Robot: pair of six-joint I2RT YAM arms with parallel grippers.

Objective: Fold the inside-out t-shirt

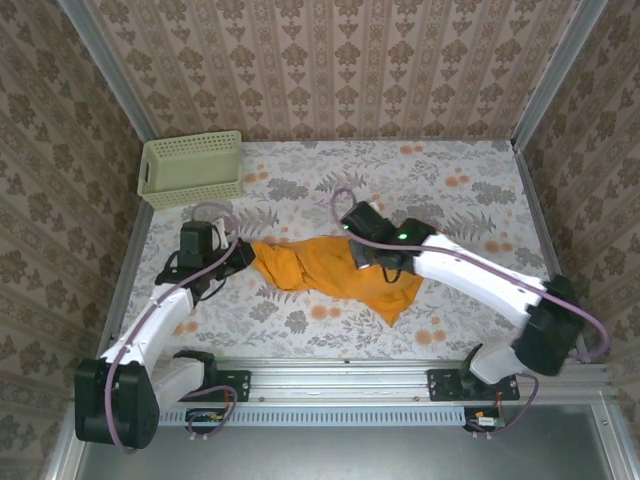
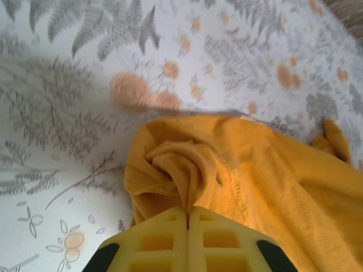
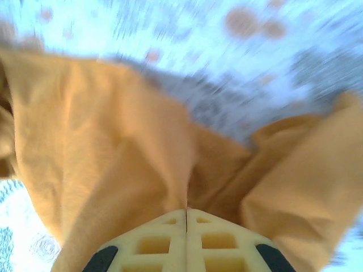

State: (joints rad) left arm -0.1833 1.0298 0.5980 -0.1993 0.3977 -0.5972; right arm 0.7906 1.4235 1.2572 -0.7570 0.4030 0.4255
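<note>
The orange-yellow t-shirt [image 1: 335,274] lies bunched across the middle of the table, stretched between both arms. My left gripper [image 1: 243,254] is shut on the shirt's left end; in the left wrist view its yellow fingers [image 2: 164,238] pinch a gathered fold of the t-shirt [image 2: 266,181] with a stitched seam showing. My right gripper [image 1: 366,258] is shut on the shirt's upper right part; in the right wrist view the cloth [image 3: 108,153] is drawn into the closed gripper [image 3: 186,212] and hangs off the table. A loose corner [image 1: 395,305] trails toward the front.
A pale green lattice basket [image 1: 192,169] stands at the back left corner. The table wears a floral cloth [image 1: 450,180], with metal rails on both sides and a rail [image 1: 340,372] along the front edge. Patterned walls close the back.
</note>
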